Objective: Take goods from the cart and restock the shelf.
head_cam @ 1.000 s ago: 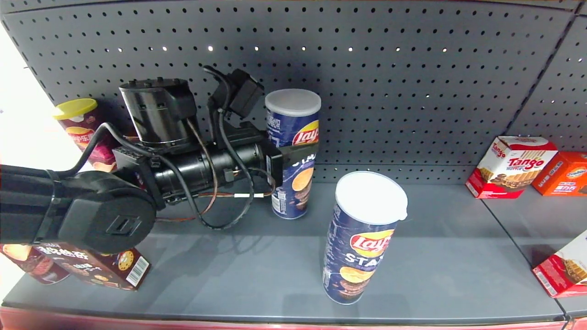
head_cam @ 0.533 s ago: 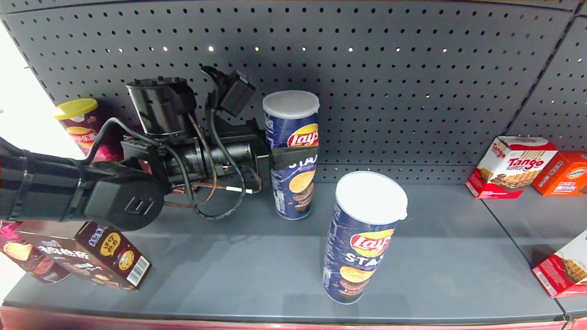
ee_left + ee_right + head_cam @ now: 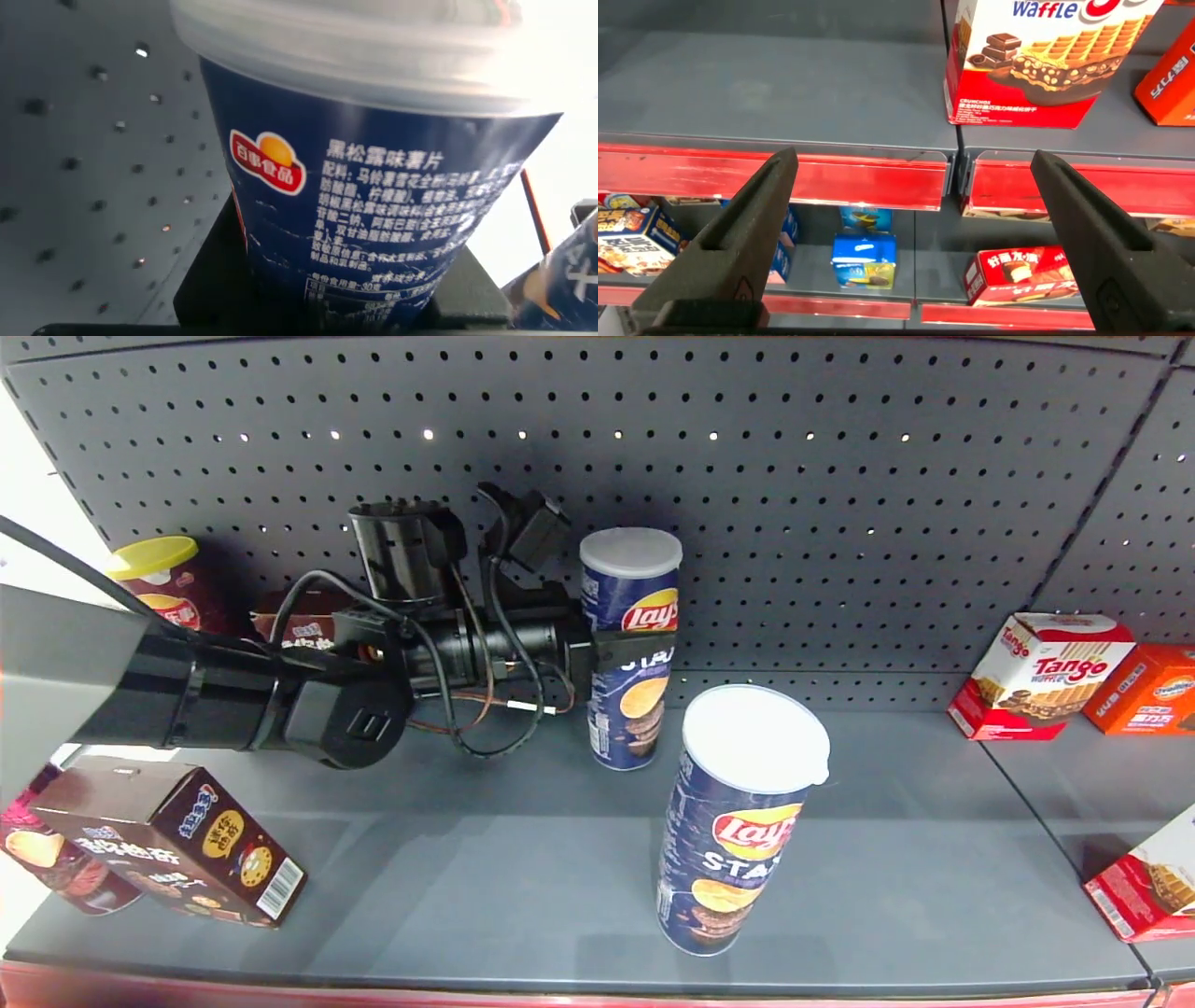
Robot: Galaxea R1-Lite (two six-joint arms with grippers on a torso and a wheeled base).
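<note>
A blue chips can [image 3: 627, 593] with a clear lid stands upright at the back of the grey shelf [image 3: 467, 877], close to the pegboard. My left gripper [image 3: 627, 650] is shut on its middle, reaching in from the left. The left wrist view shows the same can [image 3: 374, 205] close up between my left gripper's [image 3: 346, 313] dark fingers. A second identical can [image 3: 738, 821] stands free, nearer the shelf's front and to the right. My right gripper [image 3: 915, 163] is open with nothing in it, before a lower shelf's red rail [image 3: 868, 177].
At the shelf's left stand a purple can with a yellow lid [image 3: 163, 583] and a brown box [image 3: 177, 840]. To the right sit a wafer box [image 3: 1046, 677], an orange box [image 3: 1153, 691] and a red-white box [image 3: 1148, 887]. Another wafer box [image 3: 1046, 56] stands above the rail.
My left arm has carried the held can to the right and deeper toward the pegboard. The brown box at the left now shows in full. The free can has not moved.
</note>
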